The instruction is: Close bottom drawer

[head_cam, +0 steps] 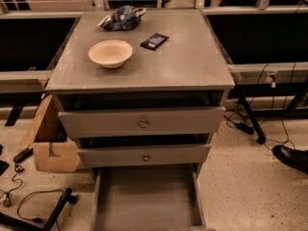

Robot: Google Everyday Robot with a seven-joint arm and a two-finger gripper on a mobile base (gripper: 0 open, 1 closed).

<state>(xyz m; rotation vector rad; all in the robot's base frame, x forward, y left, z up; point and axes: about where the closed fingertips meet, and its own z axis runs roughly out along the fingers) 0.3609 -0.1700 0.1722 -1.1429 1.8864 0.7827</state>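
At the foot of the grey cabinet [187, 66], the bottom drawer [144, 198] is seen pulled out toward the camera, its sliding axis running straight back under the cabinet, while the gripper is nowhere shown, so the jaws' state cannot be told.
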